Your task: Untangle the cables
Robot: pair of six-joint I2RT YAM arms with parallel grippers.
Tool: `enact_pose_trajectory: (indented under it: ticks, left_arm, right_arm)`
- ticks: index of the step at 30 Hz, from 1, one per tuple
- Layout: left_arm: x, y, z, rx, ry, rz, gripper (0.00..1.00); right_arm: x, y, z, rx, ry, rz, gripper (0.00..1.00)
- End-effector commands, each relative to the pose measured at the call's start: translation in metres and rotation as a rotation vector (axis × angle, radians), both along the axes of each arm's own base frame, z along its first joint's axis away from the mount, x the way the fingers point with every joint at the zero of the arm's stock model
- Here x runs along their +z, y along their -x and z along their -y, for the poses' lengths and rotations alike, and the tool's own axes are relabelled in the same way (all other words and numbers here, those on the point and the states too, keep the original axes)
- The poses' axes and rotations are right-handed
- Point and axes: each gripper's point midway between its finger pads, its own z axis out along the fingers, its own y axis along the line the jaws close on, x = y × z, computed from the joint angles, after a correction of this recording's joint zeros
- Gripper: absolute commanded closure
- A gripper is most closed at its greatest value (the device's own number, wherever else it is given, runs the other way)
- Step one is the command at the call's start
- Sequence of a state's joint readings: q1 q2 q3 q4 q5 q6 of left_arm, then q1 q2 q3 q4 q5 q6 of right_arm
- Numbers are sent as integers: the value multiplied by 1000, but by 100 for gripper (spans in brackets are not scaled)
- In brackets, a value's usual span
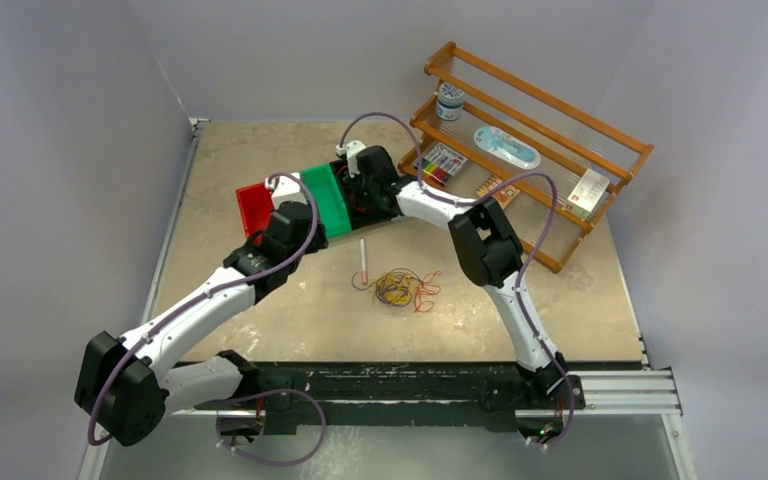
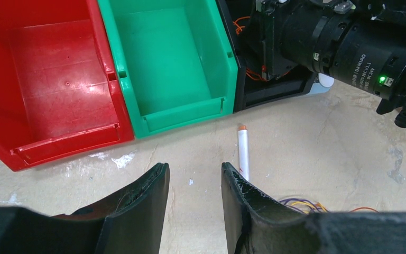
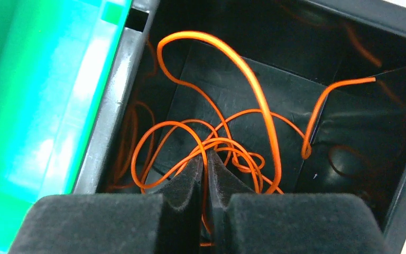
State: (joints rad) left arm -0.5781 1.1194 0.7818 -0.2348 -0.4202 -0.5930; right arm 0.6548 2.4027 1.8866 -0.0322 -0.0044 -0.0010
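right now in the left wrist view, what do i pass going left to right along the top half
red bin → green bin → black bin with an orange cable in it → right arm's wrist with the green light

On the beige table, three open bins stand side by side at 10 o'clock: a red bin, a green bin at its 3 o'clock, then a black bin. A white stick with an orange tip lies at 6 o'clock of the green bin. At 2 o'clock, a wooden rack holds a round tin, a blue-and-white package, a marker box and a white box.
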Motion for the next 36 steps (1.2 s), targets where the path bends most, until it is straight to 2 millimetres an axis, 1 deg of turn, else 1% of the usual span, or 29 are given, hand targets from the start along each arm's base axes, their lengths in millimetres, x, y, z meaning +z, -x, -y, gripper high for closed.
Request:
enact_pose_trajectory:
  ticks: [1,3,6,8,10,12,15,20,23,24,25,27,31,33,34,36]
  left_arm:
    - [8,-5,2,14,35,24,60]
    - [8,-6,3,16,36,24,60]
    - [10,-6,2,19,34,27,60]
    - [10,-6,1,25,34,29,60]
    - [10,-6,0,29,33,29,60]
    - [9,-6,0,31,34,28,59]
    - [9,-6,-1,33,36,29,58]
    - [15,-6,-1,32,39,40,55]
    - [16,-7,4,6,48,41,54]
    - [16,-7,8,-12,52,41,54]
    - [15,-8,12,-32,55,37,54]
    - [11,-9,21,-74,61,25,54]
    - [4,-10,49,-192,95,-12,54]
    - [4,-5,70,-273,107,-13,54]
    - [4,-1,82,-316,104,-9,54]
    - [6,8,106,-399,95,-1,54]
  right_arm:
    - [24,4,-1,14,-18,33,89]
    - [46,10,-8,49,-83,46,86]
    - [83,9,-12,59,-134,100,82]
    - [105,10,-11,62,-158,132,76]
    - [123,13,-10,67,-179,157,65]
    - [137,15,-8,66,-190,175,58]
    - [150,20,-2,59,-196,191,54]
    - [162,32,10,40,-217,198,52]
    - [169,42,22,9,-262,197,51]
    - [170,46,27,-2,-279,195,51]
    - [165,53,35,-16,-288,182,51]
    - [168,62,50,-44,-327,177,51]
    - [169,81,92,-118,-409,142,51]
    - [170,94,111,-142,-471,123,51]
    - [175,104,122,-147,-503,118,51]
    - [163,118,144,-178,-520,78,51]
